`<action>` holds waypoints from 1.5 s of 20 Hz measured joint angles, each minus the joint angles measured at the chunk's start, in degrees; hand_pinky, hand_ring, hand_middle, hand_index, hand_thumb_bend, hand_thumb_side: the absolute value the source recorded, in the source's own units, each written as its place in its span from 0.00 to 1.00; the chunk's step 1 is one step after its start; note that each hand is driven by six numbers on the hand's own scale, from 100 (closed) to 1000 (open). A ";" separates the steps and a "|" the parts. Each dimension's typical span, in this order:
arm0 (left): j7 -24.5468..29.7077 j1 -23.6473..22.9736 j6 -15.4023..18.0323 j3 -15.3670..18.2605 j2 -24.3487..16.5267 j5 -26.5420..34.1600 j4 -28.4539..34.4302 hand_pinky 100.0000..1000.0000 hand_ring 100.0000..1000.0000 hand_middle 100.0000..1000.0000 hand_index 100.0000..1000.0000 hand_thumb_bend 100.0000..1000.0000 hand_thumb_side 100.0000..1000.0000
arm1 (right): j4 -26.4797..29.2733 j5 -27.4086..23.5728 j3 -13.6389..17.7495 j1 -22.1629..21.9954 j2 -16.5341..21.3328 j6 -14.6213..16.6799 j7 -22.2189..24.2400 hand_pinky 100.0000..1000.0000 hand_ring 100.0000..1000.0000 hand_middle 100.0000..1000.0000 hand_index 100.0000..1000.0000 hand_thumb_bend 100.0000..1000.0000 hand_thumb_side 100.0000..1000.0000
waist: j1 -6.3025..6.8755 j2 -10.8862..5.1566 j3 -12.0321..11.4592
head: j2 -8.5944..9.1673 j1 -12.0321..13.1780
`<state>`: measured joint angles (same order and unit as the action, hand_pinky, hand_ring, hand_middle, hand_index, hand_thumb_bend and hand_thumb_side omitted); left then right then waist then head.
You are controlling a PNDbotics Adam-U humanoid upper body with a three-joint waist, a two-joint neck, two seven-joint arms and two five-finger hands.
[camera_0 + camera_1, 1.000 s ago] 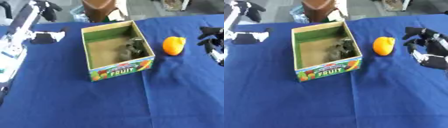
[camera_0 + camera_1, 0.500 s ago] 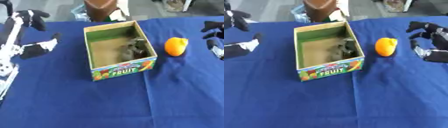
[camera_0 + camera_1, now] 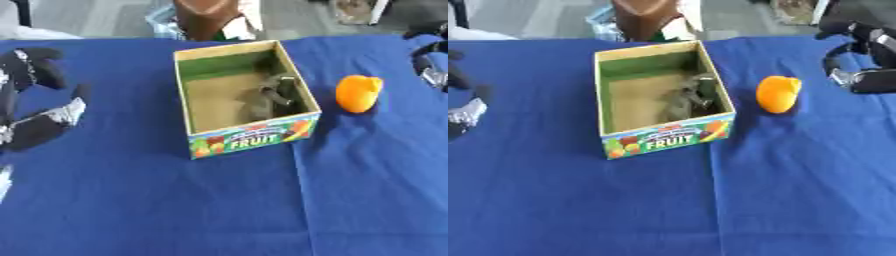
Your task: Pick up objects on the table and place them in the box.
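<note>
A cardboard box with a FRUIT label stands open-topped on the blue cloth. Inside it, at the right, lies a dark grey-green object. To the right of the box an orange fruit-like object sits on the cloth. My left hand, black and silver, hangs at the far left edge, well apart from the box, fingers relaxed and holding nothing. Up at the right edge, beyond the orange object, my right hand holds nothing and its fingers are loosely curved; it does not touch the orange object.
The blue tablecloth stretches wide in front of the box. Past the table's far edge stands a brown object with pale clutter beside it.
My left hand has drawn down and to the left, away from the box. My right hand has risen towards the far right corner, away from the orange object.
</note>
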<state>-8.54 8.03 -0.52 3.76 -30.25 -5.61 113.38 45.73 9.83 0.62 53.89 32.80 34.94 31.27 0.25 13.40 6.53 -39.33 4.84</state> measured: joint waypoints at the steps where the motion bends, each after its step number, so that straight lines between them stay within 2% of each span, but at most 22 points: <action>1: -0.02 -0.06 0.09 0.00 0.12 0.14 0.00 0.51 0.45 0.40 0.69 0.22 0.00 | -1.30 0.81 0.11 0.29 -0.30 0.59 -0.59 0.72 1.00 0.80 0.92 0.00 0.14 | 0.00 0.00 -0.12 | -0.01 -0.16; 6: 0.02 -0.50 0.34 0.05 0.59 0.57 0.05 0.51 0.45 0.40 0.69 0.21 0.00 | -5.94 5.11 0.27 1.14 -1.75 2.98 -2.97 0.72 1.00 0.80 0.92 0.00 0.14 | 0.03 0.02 -0.54 | -0.02 -0.75; 14: 0.15 -0.54 0.36 0.05 1.54 0.59 0.06 0.51 0.45 0.40 0.69 0.20 0.00 | -8.51 11.61 0.26 1.84 -3.99 4.94 -4.94 0.73 1.00 0.80 0.92 0.00 0.15 | 0.41 0.05 -1.21 | -0.02 -1.49; 19: 0.35 -0.60 0.42 -0.01 2.03 0.59 0.07 0.51 0.45 0.40 0.69 0.19 0.00 | -8.92 15.53 0.29 2.33 -5.36 6.06 -6.09 0.80 1.00 0.82 0.92 0.00 0.15 | 0.65 0.21 -1.50 | -0.02 -1.97; 25: 0.45 -0.62 0.47 -0.03 2.38 0.59 0.07 0.51 0.45 0.40 0.69 0.19 0.00 | -9.28 20.48 0.39 2.60 -6.53 5.97 -9.01 0.87 1.00 0.84 0.92 0.00 0.17 | 0.88 0.39 -1.78 | -0.02 -2.44; 30: 0.53 -0.63 0.39 -0.04 2.60 0.59 0.07 0.51 0.45 0.39 0.69 0.18 0.00 | -9.32 24.81 0.00 2.60 -7.12 4.79 -11.93 0.86 1.00 0.83 0.90 0.03 0.24 | 0.89 0.40 -1.86 | -0.02 -2.62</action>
<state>-8.00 7.40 -0.12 3.71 -27.65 -5.02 113.45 36.41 34.64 0.62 56.50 25.67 39.73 19.35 1.14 13.81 4.67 -39.34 2.22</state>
